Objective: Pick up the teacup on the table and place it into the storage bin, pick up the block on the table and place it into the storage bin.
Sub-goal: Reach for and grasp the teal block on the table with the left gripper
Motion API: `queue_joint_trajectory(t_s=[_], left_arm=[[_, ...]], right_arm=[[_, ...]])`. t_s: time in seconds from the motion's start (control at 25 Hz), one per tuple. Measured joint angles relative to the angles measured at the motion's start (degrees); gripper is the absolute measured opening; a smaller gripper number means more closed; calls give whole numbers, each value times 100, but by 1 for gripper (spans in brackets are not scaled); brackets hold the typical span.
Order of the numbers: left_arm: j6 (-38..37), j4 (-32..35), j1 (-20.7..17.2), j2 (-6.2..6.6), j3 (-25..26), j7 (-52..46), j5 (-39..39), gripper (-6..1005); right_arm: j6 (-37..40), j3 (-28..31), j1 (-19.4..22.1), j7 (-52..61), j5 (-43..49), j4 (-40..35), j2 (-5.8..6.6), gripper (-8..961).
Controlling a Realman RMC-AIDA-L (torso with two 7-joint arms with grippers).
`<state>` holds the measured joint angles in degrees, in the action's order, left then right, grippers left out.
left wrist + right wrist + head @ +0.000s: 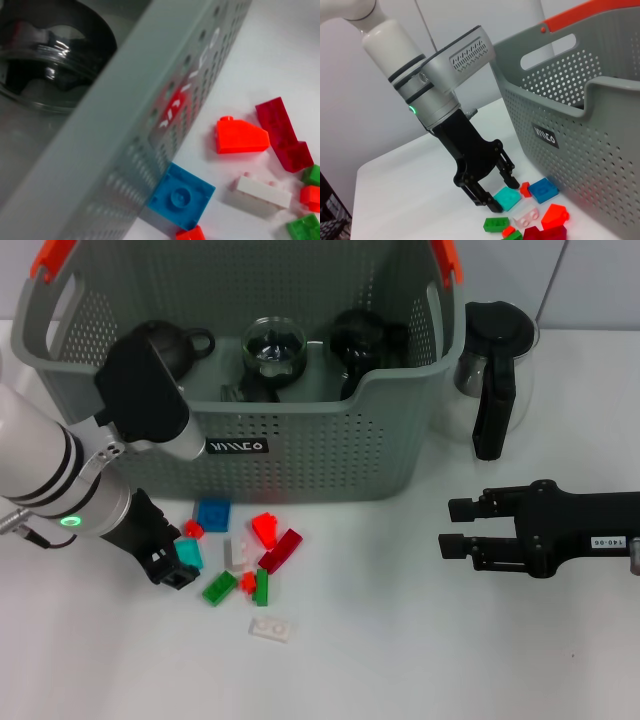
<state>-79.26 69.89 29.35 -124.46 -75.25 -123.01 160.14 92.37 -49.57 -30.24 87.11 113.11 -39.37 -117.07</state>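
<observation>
The left gripper (178, 566) sits low in front of the storage bin (300, 455), fingers apart around a teal block (188, 554). The right gripper (455, 527) waits open beside the bin – bare surface (420, 650) around it.

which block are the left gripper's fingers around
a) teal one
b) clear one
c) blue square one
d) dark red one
a: the left gripper has its fingers down on the table on either side of the teal block, which shows between them in the head view too.
</observation>
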Motion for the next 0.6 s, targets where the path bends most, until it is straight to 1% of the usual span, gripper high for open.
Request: queue_joint_trajectory(t_s=[0.24,0.44,0.6], left_arm=[[-44,18,22,18,5,-122,26,563],[-70,3,41,16,79,-158,22,396],[-201,57,42,19,180,-172,-60,396]], right_arm=[[4,0,5,8,0,0,2,583],[9,0,-16,8,0,0,6,583],[9,0,-25,8,0,0,8,583]])
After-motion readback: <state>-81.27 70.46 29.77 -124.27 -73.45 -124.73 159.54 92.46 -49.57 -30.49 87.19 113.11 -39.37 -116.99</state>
